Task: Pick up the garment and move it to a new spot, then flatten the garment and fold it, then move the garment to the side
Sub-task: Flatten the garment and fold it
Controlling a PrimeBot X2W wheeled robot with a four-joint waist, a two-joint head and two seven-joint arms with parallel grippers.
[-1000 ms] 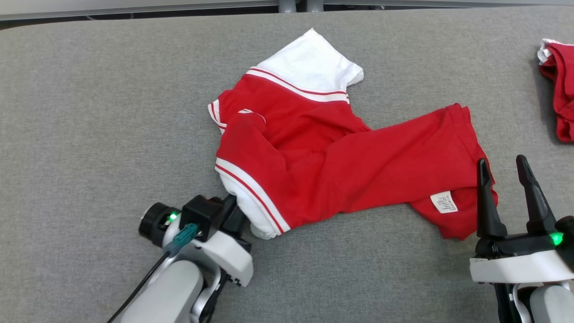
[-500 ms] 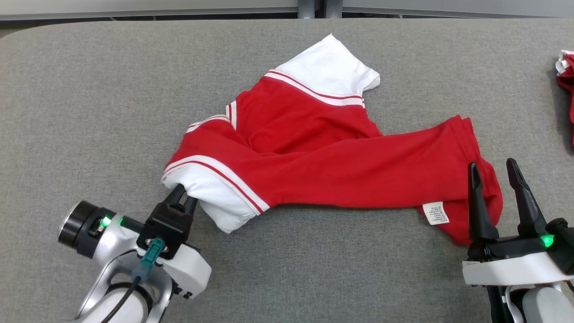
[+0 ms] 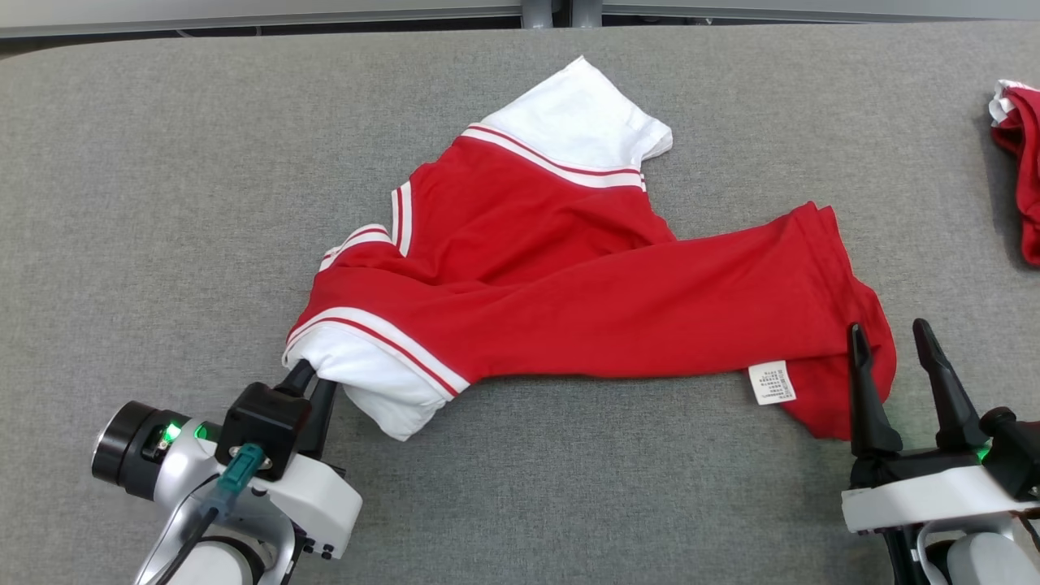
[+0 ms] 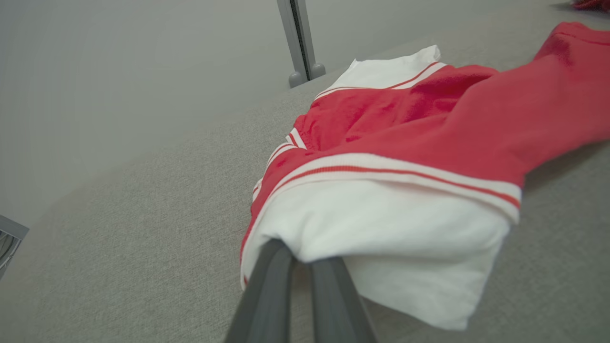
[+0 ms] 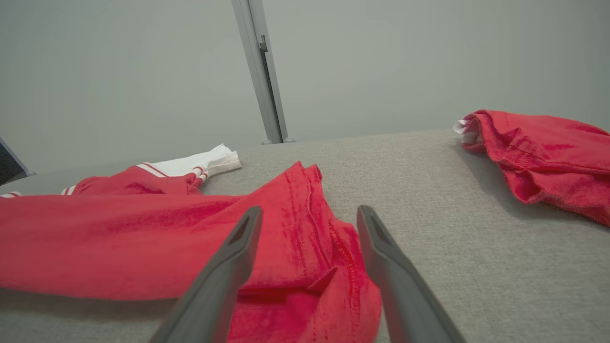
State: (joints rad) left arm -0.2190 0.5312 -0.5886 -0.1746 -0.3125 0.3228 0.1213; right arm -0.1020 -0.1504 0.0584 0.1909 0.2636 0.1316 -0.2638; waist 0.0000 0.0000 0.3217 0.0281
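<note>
Red-and-white garment [image 3: 569,309] lies crumpled mid-table [image 3: 162,203], body trailing right. Judged soft, light and limp: it will sag and drag. Left gripper [image 3: 315,380] is clamped on the near-left white sleeve [image 3: 366,382]. Right gripper [image 3: 887,327] has its fingers apart at the near-right hem [image 3: 821,406], holding nothing. Best hold: sleeve plus hem, 2 points, to spread it. 1 other red cloth [image 3: 1020,138] lies far right.
</note>
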